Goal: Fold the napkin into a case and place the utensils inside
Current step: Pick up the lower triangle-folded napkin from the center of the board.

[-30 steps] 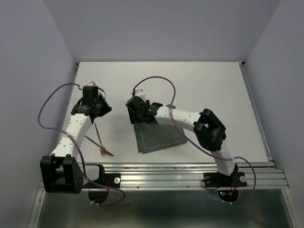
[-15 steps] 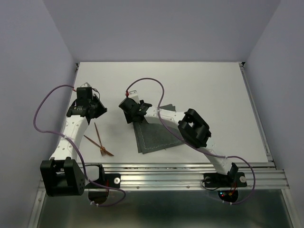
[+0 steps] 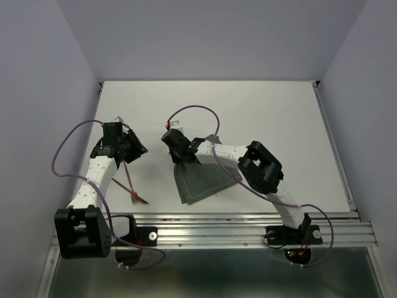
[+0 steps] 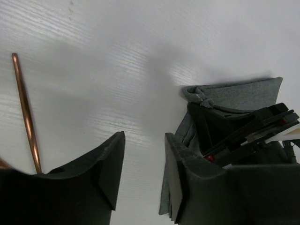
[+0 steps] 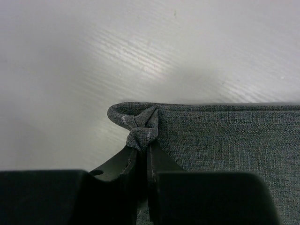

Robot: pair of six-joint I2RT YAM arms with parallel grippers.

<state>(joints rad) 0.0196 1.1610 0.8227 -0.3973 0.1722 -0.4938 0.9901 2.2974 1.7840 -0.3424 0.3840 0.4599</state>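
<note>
The napkin (image 3: 201, 180) lies on the white table (image 3: 279, 124), a little below the centre of the top view. It is a grey-green folded piece with a slanted lower edge. The right gripper (image 5: 143, 149) is at the upper left corner of this cloth. In the right wrist view its jaws are pressed together on that corner. The fabric there is bunched into a small, knot-like fold just above the fingertips. The rest of the napkin spreads flat toward the right side of that frame.

The left gripper (image 4: 144, 173) is in the left part of the top view, apart from the napkin. In the left wrist view its jaws stand apart, and the white surface and a strip of the napkin's edge show between them. In the same view the pinched corner of the napkin and the dark body of the right gripper show at the right.

The utensils (image 3: 139, 199) lie in the lower left of the top view, near the front edge of the table and just below the left gripper. They are two thin copper-brown pieces. They meet near the fork's tines, and I cannot tell if they touch or cross. One of them shows at the left edge of the left wrist view, where its lower end goes out of sight behind the left finger.
</note>
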